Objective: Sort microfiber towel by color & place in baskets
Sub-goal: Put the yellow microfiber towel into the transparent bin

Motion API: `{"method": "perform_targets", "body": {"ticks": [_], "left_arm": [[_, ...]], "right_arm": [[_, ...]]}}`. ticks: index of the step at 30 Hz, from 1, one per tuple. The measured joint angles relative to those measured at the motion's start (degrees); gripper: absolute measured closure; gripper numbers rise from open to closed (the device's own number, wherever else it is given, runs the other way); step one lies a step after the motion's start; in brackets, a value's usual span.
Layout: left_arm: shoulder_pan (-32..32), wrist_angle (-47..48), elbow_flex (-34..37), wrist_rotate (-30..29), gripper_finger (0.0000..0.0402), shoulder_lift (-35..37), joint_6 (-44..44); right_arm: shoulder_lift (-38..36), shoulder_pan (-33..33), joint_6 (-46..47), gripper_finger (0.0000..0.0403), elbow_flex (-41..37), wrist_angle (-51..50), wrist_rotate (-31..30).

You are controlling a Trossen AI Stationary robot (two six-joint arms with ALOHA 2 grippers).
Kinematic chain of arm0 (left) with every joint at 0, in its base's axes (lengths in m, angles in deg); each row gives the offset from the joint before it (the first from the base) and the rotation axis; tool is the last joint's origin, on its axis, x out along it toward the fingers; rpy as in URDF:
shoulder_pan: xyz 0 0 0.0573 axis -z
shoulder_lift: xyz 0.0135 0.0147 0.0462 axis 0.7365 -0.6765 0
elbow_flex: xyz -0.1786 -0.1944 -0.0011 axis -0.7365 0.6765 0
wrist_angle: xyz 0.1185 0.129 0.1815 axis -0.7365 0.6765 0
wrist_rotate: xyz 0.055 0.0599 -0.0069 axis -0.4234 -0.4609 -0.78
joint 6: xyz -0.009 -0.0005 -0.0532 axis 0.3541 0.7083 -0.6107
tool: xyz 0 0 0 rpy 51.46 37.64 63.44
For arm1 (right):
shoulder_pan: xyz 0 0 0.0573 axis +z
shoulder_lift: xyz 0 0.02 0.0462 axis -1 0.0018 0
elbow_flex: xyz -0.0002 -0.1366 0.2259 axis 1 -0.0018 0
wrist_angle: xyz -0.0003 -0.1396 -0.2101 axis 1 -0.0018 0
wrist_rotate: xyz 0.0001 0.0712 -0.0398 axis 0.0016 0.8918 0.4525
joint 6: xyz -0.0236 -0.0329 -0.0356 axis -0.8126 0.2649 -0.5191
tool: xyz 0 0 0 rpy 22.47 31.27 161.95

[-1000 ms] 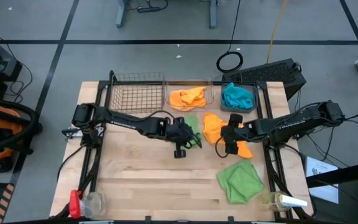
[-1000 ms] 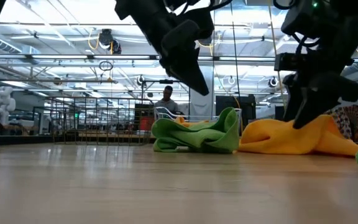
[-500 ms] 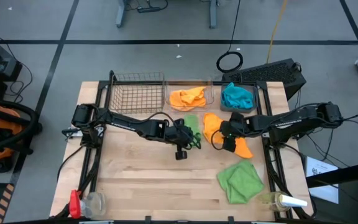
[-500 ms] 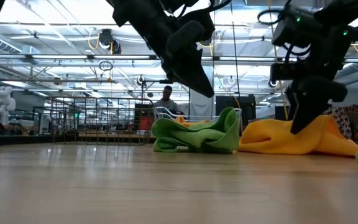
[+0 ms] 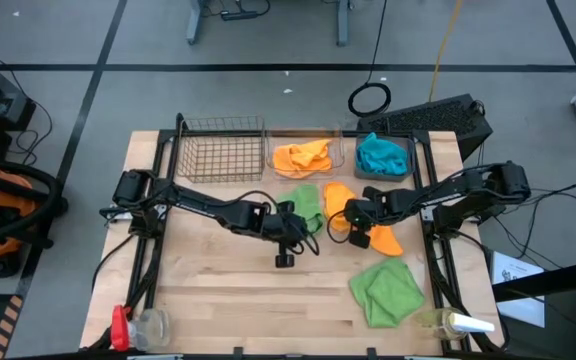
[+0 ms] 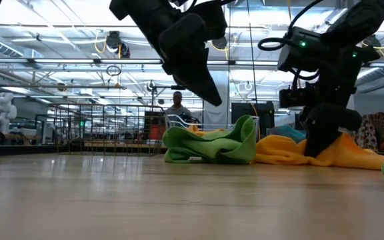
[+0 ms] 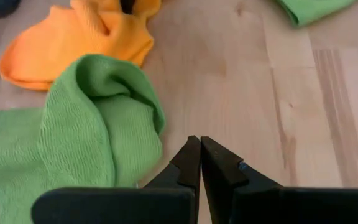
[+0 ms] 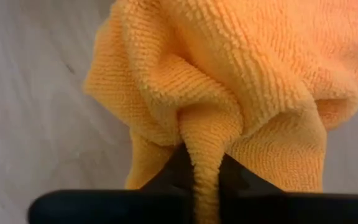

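Note:
An orange towel [image 5: 388,240] lies bunched right of the table's middle, and my right gripper [image 5: 346,222] is shut on its left part. A green towel [image 5: 308,203] lies crumpled just left of it. My left gripper [image 5: 304,238] hangs shut and empty above the wood by the green towel's near edge [image 7: 135,124]. Along the far edge stand the baskets: a wire-mesh basket [image 5: 218,155], a clear tub [image 5: 340,150] with an orange towel [image 5: 303,157] in it, and a dark grey tub [image 5: 408,165] with a teal towel [image 5: 381,153]. Another green towel [image 5: 386,290] lies flat near the front right. My right gripper pinches a raised fold of the orange towel [image 8: 207,146] between its two fingers, at the towel's left part. The fingers come from above, pointing down [image 6: 315,143]. The rest of the towel lies slack on the table.
A clear jar with a red lid [image 5: 138,325] lies at the front left corner and a bottle [image 5: 458,322] at the front right. A black case sits beyond the far right edge. Bare wood [image 5: 228,290] spreads across the near half.
My right gripper has moved toward the table's left edge and down onto the orange towel, then shut on a fold of it. My left gripper has drawn a little toward the near edge, away from the green towel, staying shut.

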Motion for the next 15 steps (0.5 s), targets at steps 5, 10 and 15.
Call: {"method": "perform_targets", "body": {"ticks": [5,10,15], "left_arm": [[0.6,1.9,0.0,0.0,0.0381,0.0,-1.1],[0.7,1.8,0.0,0.0,0.0381,0.0,-1.1],[0.7,1.4,0.0,0.0,0.0381,0.1,-1.1]], "right_arm": [[-4.0,1.1,1.3,0.0397,-0.3,-1.9,0.4],[-10.0,2.9,3.4,0.04,1.6,-5.6,0.2],[-13.9,4.8,4.8,0.04,6.4,-11.7,-0.5]]}}
